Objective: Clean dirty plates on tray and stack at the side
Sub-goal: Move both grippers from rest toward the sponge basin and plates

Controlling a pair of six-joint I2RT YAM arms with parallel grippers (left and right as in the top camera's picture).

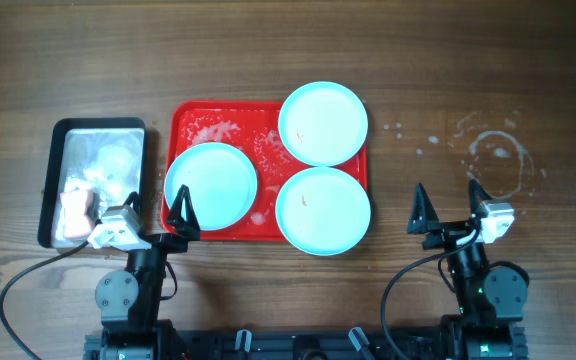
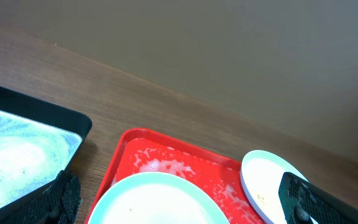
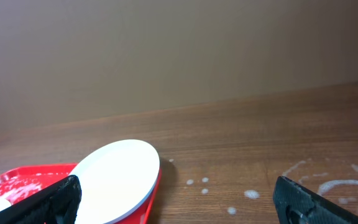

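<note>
Red plastic tray [image 1: 181, 118], foam-smeared, was seen carrying all three turquoise plates [image 1: 323, 122], none yet stacked aside on the bench [image 1: 68, 60]. Both left tool [image 1: 155, 208] and right tool [image 1: 448, 200] were held spread and empty, apparently poised before any grasp.

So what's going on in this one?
Nothing is being handled yet. Three pale blue plates sit on the foamy red tray, none stacked at the side. Both arms sit at the near edge: the left gripper open by the left plate, the right gripper open over the table right of the tray. A metal tray lies to the left.
</note>
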